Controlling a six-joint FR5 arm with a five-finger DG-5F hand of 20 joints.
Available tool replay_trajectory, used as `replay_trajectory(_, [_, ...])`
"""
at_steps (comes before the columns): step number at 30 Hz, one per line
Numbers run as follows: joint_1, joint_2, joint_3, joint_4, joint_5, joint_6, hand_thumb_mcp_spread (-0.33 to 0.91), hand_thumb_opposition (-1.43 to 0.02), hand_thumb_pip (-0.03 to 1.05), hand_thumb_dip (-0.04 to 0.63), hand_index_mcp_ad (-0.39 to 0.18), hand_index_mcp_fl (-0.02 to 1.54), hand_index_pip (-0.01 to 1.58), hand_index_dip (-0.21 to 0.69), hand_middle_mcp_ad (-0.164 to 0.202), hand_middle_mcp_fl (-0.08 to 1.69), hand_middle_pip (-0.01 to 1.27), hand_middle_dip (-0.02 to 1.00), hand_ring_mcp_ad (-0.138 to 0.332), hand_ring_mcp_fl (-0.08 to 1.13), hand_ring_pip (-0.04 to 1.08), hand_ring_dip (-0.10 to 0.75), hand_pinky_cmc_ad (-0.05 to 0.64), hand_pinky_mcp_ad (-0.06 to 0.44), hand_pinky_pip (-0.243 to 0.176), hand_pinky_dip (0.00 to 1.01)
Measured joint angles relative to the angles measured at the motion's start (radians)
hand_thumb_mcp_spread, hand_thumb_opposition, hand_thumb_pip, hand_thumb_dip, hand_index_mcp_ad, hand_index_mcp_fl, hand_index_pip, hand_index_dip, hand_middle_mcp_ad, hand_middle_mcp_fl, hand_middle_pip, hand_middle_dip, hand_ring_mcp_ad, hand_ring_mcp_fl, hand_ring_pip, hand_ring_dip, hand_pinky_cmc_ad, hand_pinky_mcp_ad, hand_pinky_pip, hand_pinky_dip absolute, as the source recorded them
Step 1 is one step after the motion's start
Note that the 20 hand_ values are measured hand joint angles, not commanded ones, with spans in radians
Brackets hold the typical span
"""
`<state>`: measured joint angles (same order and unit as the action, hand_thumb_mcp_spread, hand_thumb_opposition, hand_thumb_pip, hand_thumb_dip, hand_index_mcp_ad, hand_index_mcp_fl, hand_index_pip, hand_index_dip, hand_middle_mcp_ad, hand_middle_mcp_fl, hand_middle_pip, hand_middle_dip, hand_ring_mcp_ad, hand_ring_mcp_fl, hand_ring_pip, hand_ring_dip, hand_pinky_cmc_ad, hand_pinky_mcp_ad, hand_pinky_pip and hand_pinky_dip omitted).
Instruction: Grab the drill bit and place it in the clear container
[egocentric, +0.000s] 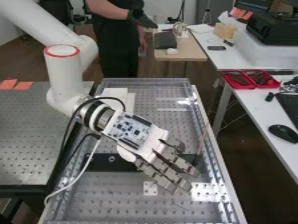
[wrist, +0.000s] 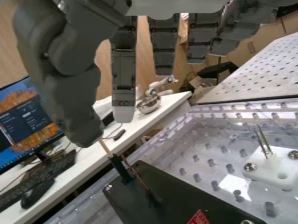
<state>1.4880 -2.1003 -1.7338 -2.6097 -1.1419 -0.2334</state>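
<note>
Over the bench (egocentric: 106, 200), hand (egocentric: 135, 132): hung released.
Thin rods (wrist: 267, 141) (drill bits, perhaps): risked toppling if a straight fingertip brushed them sideways.

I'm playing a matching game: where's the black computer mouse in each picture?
High view: the mouse sits near the right edge, on the white desk.
Wrist view: it lies on that white desk, right beside the keyboard.
Landmark in both: the white desk.

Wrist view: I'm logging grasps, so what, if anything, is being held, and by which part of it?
Nothing is held: the hand has its fingers straight, partly open.
</note>
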Motion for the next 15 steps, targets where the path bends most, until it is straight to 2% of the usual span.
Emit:
replay_trajectory(8, [0.0,-0.031,0.024,-0.022,0.003,0.007,0.42,-0.81,0.59,0.258,-0.119,0.24,1.17,0.457,0.101,0.11,0.14,0.17,0.168,0.04,0.1,-0.03,0.138,0.091,-0.087,0.11])
replay_trajectory(15, [-0.001,-0.049,0.035,-0.019,0.01,0.012,0.43,-0.81,0.58,0.255,-0.12,0.25,1.19,0.461,0.101,0.13,0.14,0.17,0.166,0.04,0.1,-0.026,0.145,0.089,-0.087,0.12])
